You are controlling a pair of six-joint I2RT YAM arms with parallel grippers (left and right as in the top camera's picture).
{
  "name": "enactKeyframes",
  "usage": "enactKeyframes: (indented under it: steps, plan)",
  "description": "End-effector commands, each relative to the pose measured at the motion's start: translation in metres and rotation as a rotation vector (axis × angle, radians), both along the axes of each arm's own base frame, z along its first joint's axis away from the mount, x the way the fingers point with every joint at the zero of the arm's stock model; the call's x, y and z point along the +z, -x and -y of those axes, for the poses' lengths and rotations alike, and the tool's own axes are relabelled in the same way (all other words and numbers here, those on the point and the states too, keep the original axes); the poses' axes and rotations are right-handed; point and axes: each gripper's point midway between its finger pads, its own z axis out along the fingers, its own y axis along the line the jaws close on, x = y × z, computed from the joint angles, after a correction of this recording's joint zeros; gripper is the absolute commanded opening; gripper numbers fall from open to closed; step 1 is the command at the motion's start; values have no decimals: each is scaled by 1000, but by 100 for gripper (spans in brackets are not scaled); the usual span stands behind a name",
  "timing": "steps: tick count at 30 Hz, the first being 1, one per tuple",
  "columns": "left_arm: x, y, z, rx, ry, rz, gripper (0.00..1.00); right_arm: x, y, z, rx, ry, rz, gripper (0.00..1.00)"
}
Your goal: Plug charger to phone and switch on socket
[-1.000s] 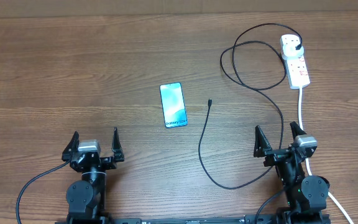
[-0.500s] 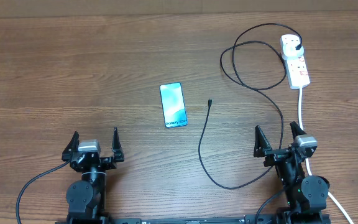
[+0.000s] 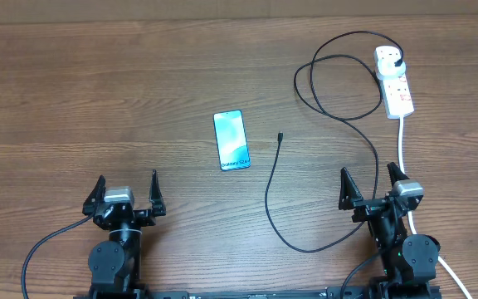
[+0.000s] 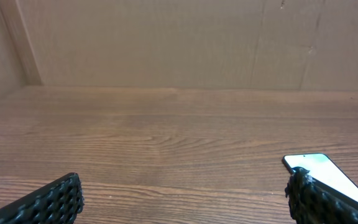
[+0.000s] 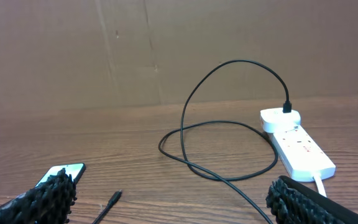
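Both left gripper (image 3: 127,177) and right gripper (image 3: 368,169) are held spread wide, empty. Near phone (image 3: 231,140), charger (image 3: 279,141) tip is laid unconnected; its plug is seated in socket (image 3: 394,81).

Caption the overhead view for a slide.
Phone beside loose charger tip, socket beyond; left end effector and right end effector open.

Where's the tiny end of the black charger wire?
In the overhead view, the charger's connector tip lies on the table near the middle, just right of the phone and apart from it.
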Motion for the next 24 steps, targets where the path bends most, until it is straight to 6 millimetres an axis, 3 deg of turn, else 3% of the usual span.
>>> enactKeyframes:
  steps: [1, 15, 24]
  plan:
    - [-1, 0, -1, 3, -19, 4, 100, -1, 0, -1, 5, -4, 5, 100]
    - [0, 0, 3, -18, -12, 8, 99, -1, 0, -1, 5, -4, 5, 100]
    - [17, 1, 36, -214, 22, 77, 100, -1, 0, -1, 5, -4, 5, 100]
